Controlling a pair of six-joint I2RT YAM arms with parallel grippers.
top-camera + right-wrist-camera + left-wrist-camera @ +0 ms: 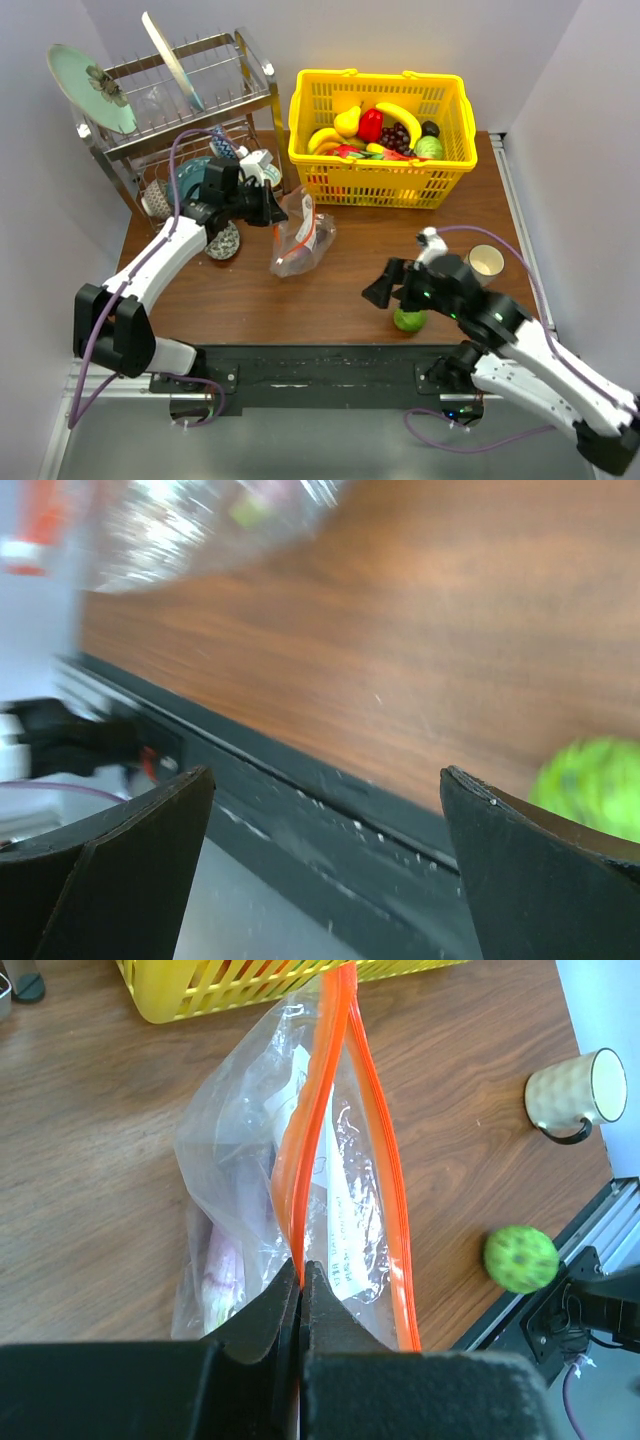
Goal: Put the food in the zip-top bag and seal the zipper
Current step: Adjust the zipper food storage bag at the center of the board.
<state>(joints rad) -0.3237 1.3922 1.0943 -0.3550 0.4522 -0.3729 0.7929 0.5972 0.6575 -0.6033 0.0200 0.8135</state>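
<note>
At the lower right of the overhead view, the round green piece [408, 320] sat on the table [250, 300], just beside the right gripper [325, 772]. That gripper's jaws stood spread wide with nothing between them. Seen from its own wrist camera, the green piece lay at the lower right edge of the frame, outside the right-hand finger rather than in the gap, so the jaws pointed past it. It appeared round, so no long axis seemed to matter for a grasp.

Left of centre in the overhead view, the zip-top bag [300, 238] stood crumpled on the wood, well apart from the green piece. The left gripper [301, 1278] had its jaws pressed together, pinching one strand of the zipper [318, 1130]. From the left wrist camera, the orange strip ran from the bottom centre of the frame up toward the yellow basket [200, 995]. Its two strands were parted, so the mouth looked open.

The right arm was clearly nearer the green piece, and the left was occupied with the bag. To my eye, the coming move turned on swinging the open jaws leftward in the overhead view to the bag's mouth. A mug [572, 1090] stood upper right of the green piece.
</note>
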